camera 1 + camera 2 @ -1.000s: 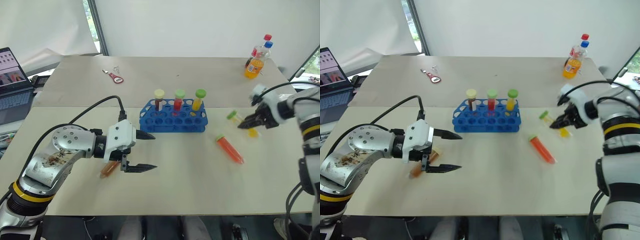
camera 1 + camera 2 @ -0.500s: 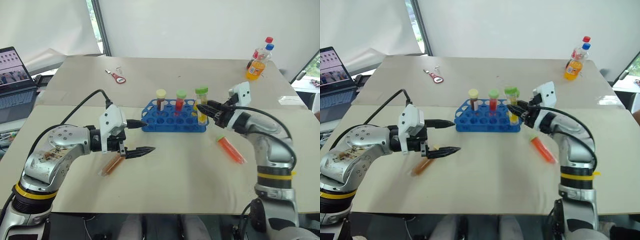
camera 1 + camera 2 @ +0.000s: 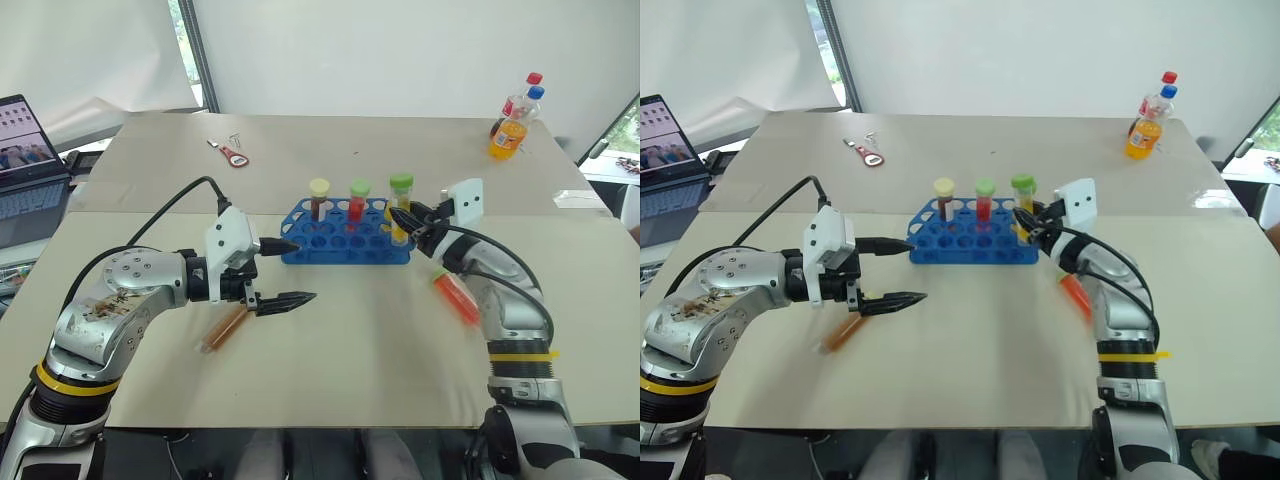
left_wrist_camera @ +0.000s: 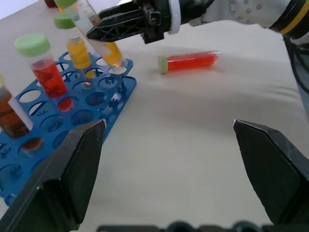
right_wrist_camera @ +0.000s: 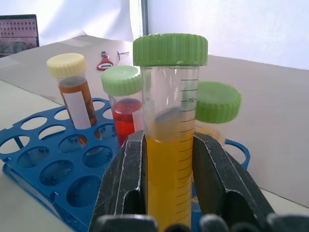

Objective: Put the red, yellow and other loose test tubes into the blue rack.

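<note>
The blue rack (image 3: pixel 345 238) stands mid-table holding a cream-capped brown tube (image 3: pixel 319 196), a green-capped red tube (image 3: pixel 358 197) and a green-capped yellow one (image 4: pixel 76 44). My right gripper (image 3: pixel 407 219) is shut on another yellow test tube (image 5: pixel 169 145) with a green cap, tilted over the rack's right end. A red tube (image 3: pixel 460 298) lies on the table to the right of the rack. My left gripper (image 3: pixel 305 271) hangs open and empty left of the rack, just above an orange-brown tube (image 3: pixel 222 329) lying flat.
A laptop (image 3: pixel 25 150) sits at the far left edge. A red bottle opener (image 3: pixel 232 154) lies at the back of the table, and drink bottles (image 3: pixel 514 120) stand at the back right. Bare tabletop (image 3: pixel 360 360) stretches in front of the rack.
My right gripper has swung left with the yellow tube, from beyond the red tube to the rack's right end. The left gripper has stayed about where it was.
</note>
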